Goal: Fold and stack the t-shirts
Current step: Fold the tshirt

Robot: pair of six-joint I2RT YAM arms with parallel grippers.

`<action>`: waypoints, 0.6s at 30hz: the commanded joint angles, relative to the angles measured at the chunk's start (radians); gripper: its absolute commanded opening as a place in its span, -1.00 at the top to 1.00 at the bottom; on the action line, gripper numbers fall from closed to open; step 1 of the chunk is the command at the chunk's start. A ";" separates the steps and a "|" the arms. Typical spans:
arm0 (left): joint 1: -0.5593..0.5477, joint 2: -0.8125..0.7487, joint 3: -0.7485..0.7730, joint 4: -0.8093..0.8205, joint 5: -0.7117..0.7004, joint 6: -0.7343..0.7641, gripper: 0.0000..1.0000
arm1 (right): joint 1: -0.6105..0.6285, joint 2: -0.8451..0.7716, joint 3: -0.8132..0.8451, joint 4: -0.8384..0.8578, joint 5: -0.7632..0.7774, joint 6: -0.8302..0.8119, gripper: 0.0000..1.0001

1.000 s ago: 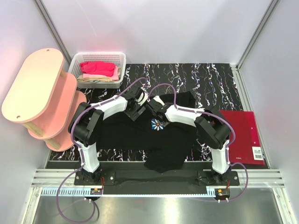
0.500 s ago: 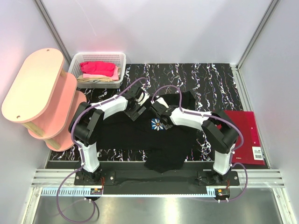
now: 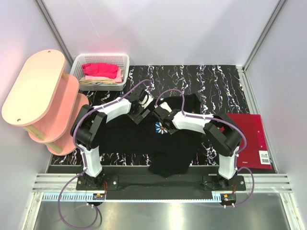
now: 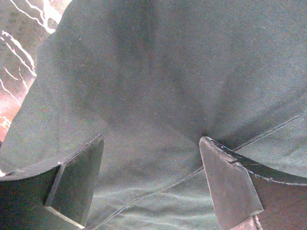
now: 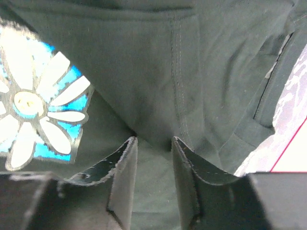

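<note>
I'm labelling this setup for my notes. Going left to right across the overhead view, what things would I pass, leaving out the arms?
pink shelf → white mesh basket → black t-shirt → dark red folder

t-shirt (image 3: 134, 139) on table (image 3: 216, 81), basket (image 3: 100, 56) behind-left, folder (image 3: 249, 139) right

A black t-shirt (image 3: 163, 148) with a white-and-blue daisy print (image 3: 161, 127) lies on the black, white-marbled table (image 3: 216, 81); the far-left white basket (image 3: 101, 56) holds a bright pink shirt (image 3: 100, 70).
</note>
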 commanded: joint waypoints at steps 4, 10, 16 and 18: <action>0.006 0.016 0.002 -0.031 -0.001 0.005 -0.73 | 0.004 0.040 0.086 -0.013 0.079 0.013 0.31; 0.006 0.004 -0.013 -0.027 0.004 0.008 -0.74 | -0.010 0.054 0.098 -0.014 0.085 0.007 0.49; 0.006 -0.002 -0.028 -0.019 0.002 0.014 -0.73 | -0.074 0.028 0.124 -0.016 0.091 -0.008 0.77; 0.006 -0.005 -0.031 -0.019 0.001 0.014 -0.73 | -0.098 0.020 0.151 -0.014 0.084 -0.022 0.74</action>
